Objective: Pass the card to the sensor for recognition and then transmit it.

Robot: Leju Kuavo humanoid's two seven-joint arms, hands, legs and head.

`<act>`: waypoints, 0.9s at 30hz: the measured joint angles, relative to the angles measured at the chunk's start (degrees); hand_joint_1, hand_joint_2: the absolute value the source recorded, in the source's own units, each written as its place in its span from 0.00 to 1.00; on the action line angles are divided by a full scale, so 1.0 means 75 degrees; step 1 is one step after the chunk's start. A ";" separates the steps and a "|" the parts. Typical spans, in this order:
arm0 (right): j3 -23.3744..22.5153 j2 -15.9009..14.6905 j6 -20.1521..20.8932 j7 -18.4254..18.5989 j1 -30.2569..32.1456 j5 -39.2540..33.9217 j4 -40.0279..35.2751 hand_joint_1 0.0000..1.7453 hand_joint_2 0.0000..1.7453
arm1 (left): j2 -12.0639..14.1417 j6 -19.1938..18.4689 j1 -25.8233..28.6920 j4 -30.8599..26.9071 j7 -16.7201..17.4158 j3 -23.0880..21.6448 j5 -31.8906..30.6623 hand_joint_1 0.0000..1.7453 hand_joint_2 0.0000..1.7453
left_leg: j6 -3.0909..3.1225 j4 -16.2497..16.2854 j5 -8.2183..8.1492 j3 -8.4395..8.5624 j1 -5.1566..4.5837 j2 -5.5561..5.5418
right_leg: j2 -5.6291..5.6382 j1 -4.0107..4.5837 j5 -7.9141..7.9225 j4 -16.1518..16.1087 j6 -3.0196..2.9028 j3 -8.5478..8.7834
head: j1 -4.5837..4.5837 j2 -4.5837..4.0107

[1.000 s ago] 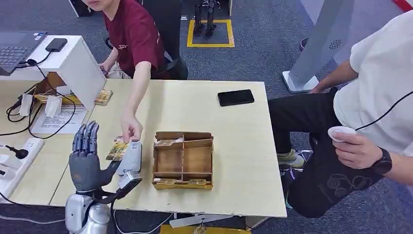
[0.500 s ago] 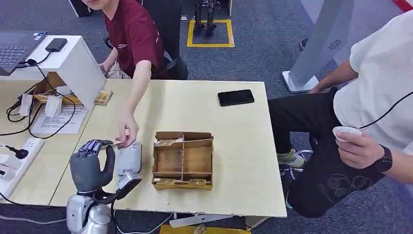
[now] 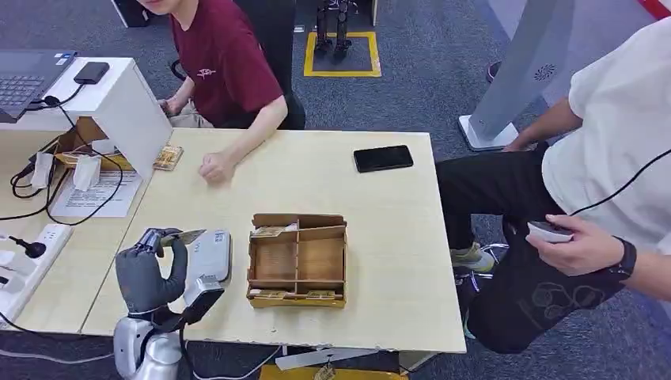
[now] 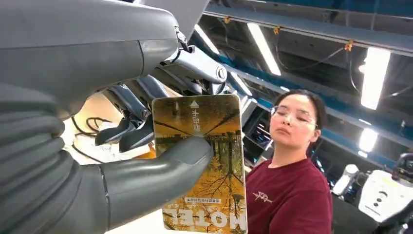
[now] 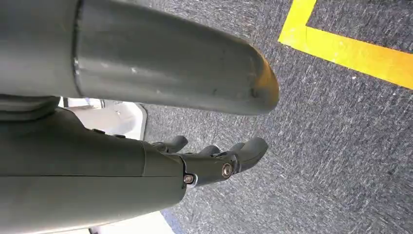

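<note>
Left hand [image 3: 150,269] grips a yellow-orange printed hotel key card [image 4: 202,161], thumb pressed on its face and dark fingers [image 4: 131,131] curled behind — in the head view the card [image 3: 183,236] pokes out of the fingertips, just over the near edge of the white-grey rounded card sensor [image 3: 210,256] lying right beside the hand on the pale wooden table [image 3: 380,237]. Right hand [image 5: 214,161] hangs over grey carpet [image 5: 341,136], holding nothing, fingers loosely apart — beyond the sensor sits a brown compartmented wooden tray [image 3: 297,260].

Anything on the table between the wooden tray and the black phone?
Nothing: in the head view, the stretch of table from the wooden tray up to the black phone is bare wood.
</note>
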 joint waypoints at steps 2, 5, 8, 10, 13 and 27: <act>0.0000 0.0000 0.0000 0.0003 0.0002 -0.0006 0.0000 0.00 0.00 | 0.0029 0.0000 -0.0002 0.0041 0.0088 -0.0064 0.0392 1.00 1.00 | 0.0000 0.0000 0.0000 0.0000 0.0000 0.0000 | 0.0000 0.0000 0.0000 0.0000 0.0000 -0.0001 | 0.0000 0.0000; 0.0000 0.0000 -0.0012 0.0012 0.0001 -0.0020 0.0000 0.00 0.00 | 0.0241 -0.0366 -0.0039 0.0155 0.0858 -0.0505 0.1789 1.00 1.00 | 0.0000 0.0000 0.0000 0.0002 0.0000 -0.0001 | -0.0001 0.0000 0.0000 0.0000 0.0000 -0.0001 | 0.0000 0.0000; -0.0009 0.0000 -0.0015 0.0035 0.0002 -0.0032 0.0000 0.00 0.00 | 0.0502 -0.1415 -0.0117 0.0253 0.1797 -0.1063 0.3020 1.00 1.00 | -0.0001 0.0000 0.0001 0.0002 0.0001 -0.0001 | -0.0001 0.0001 0.0000 0.0000 -0.0001 0.0000 | 0.0000 0.0000; -0.0012 0.0000 -0.0017 0.0035 0.0005 -0.0032 0.0000 0.00 0.00 | 0.0618 -0.1486 -0.0187 0.0364 0.2091 -0.1265 0.3288 1.00 1.00 | -0.0001 0.0000 0.0001 0.0002 0.0001 0.0001 | 0.0003 0.0001 0.0001 0.0002 -0.0002 -0.0001 | 0.0000 0.0000; -0.0012 0.0000 -0.0026 0.0035 0.0004 -0.0026 0.0000 0.00 0.00 | 0.0749 -0.1568 -0.0405 0.0709 0.2457 -0.1390 0.3541 1.00 1.00 | -0.0001 0.0000 0.0001 0.0002 0.0000 0.0001 | 0.0004 0.0000 0.0002 0.0002 -0.0002 0.0000 | 0.0000 0.0000; -0.0012 0.0000 -0.0023 0.0140 0.0003 -0.0012 0.0000 0.00 0.00 | 0.1090 -0.1734 -0.0961 0.2142 0.2789 -0.1410 0.3791 1.00 1.00 | -0.0001 0.0000 0.0001 0.0001 0.0000 0.0001 | 0.0003 0.0000 0.0001 0.0004 -0.0001 -0.0001 | 0.0000 0.0000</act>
